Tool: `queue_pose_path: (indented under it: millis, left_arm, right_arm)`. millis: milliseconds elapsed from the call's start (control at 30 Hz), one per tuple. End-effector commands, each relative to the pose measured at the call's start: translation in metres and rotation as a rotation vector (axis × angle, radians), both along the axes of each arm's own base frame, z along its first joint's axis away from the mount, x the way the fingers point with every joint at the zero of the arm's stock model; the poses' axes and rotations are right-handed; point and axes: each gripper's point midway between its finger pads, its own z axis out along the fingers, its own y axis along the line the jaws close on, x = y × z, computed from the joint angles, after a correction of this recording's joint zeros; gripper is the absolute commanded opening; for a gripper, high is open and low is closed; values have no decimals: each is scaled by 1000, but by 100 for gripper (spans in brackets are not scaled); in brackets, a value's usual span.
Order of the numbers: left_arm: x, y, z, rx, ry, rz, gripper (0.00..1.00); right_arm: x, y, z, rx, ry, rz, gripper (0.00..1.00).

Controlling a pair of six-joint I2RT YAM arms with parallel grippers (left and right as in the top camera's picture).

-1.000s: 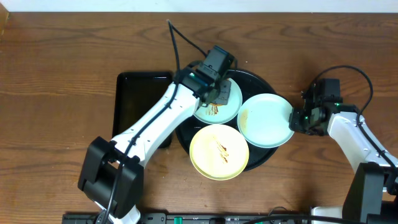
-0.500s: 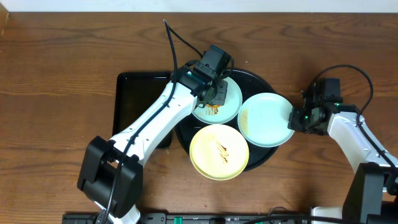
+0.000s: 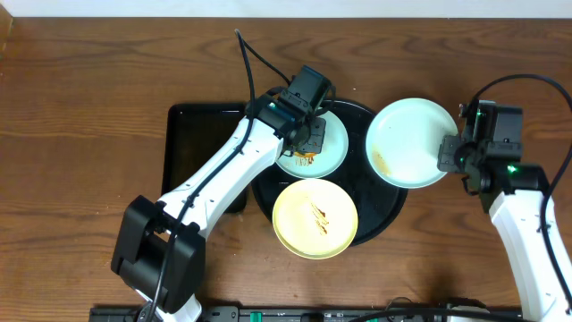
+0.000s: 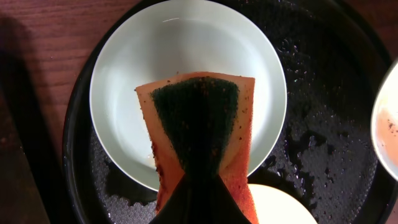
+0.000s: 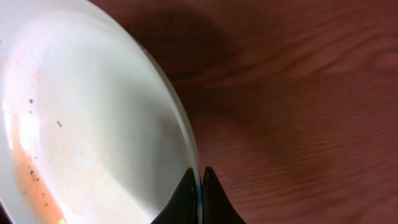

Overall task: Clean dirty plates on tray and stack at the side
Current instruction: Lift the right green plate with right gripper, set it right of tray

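Note:
The round black tray (image 3: 380, 228) holds a mint-blue plate (image 3: 332, 152) at its back and a yellow plate (image 3: 315, 217) with brown smears at its front. My left gripper (image 3: 307, 134) is shut on an orange sponge with a dark green face (image 4: 199, 118) and holds it above the mint-blue plate (image 4: 124, 93). My right gripper (image 3: 447, 154) is shut on the rim of the second mint-blue plate (image 3: 407, 143), lifted and tilted above the tray's right edge. Its face (image 5: 93, 137) shows an orange-brown smear along the lower left.
A smaller rectangular black tray (image 3: 192, 148) lies left of the round tray, partly under my left arm. The round tray's floor (image 4: 317, 143) is wet and speckled. Bare wood table (image 5: 298, 93) lies right of the lifted plate.
My right gripper has lifted the right mint-blue plate off the tray, up and to the right, and tilted it. My left gripper stays above the back plate with the sponge.

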Motion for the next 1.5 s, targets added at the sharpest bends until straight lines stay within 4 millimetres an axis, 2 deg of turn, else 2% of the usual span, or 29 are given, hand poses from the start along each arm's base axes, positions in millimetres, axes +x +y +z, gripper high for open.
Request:
queue_pose_path:
  millis: [0,67,167,500,633,1000,1133,1167,1233,1267,1467]
  left_arm:
    - [4,4,11,-2,-29,4,8]
    - [5,5,11,-2,-29,9,8]
    - [7,8,11,-2,-29,17,8]
    - [10,13,11,-2,-29,30,8]
    - [10,13,11,-2,-29,30,8]
    - [10,13,11,-2,-29,30,8]
    - [10,13,11,-2,-29,31,8]
    - [10,13,11,-2,-29,30,8]
    - [10,13,11,-2,-29,30,8]
    - [10,13,11,-2,-29,30,8]
    - [10,13,11,-2,-28,30,8]
  right_arm:
    - [1,-18,18,-219,-27,-35,1]
    - [4,-14,25,-276,-48,-37,1]
    - [8,3,33,-341,-81,-8,1]
    - [0,46,82,-688,-236,-13,1]
    - [-2,53,97,-744,-294,-42,1]
    - [2,61,93,-705,-299,-6,1]
    - [-1,50,95,-719,-298,-62,1]
    - [0,51,94,-676,-317,-84,1]
    - [5,64,85,-614,-302,-6,1]
    - [5,64,82,-613,-293,-3,1]
    - [4,35,80,-571,-294,-145,1]
